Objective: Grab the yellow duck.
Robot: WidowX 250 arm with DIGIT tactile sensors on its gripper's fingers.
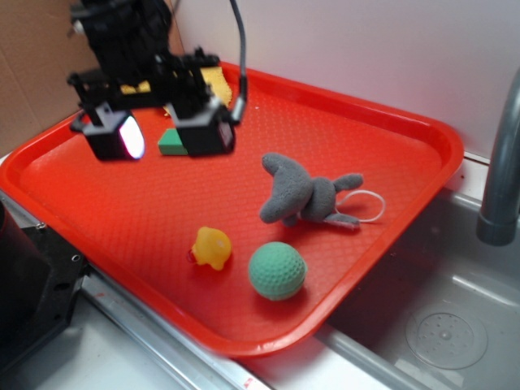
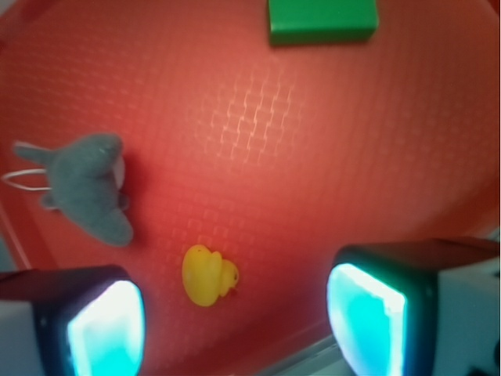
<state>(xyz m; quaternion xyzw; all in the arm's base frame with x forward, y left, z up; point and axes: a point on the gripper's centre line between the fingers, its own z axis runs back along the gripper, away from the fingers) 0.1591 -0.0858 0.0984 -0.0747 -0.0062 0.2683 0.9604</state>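
The yellow duck (image 1: 212,248) is a small rounded rubber toy lying on the red tray (image 1: 122,211) near its front edge, left of the green dimpled ball (image 1: 277,270). In the wrist view the duck (image 2: 208,276) lies between and beyond my two glowing pads (image 2: 108,330), nearer the left one. My gripper (image 1: 161,140) hangs open and empty high over the tray's back left part, well away from the duck; in the wrist view (image 2: 235,329) its jaws stand wide apart.
A grey plush toy (image 1: 302,195) with a white loop lies right of centre, but at the left in the wrist view (image 2: 88,184). A green block (image 2: 321,21) and a yellow cloth (image 1: 215,80) lie at the back. A sink and faucet (image 1: 500,179) stand to the right.
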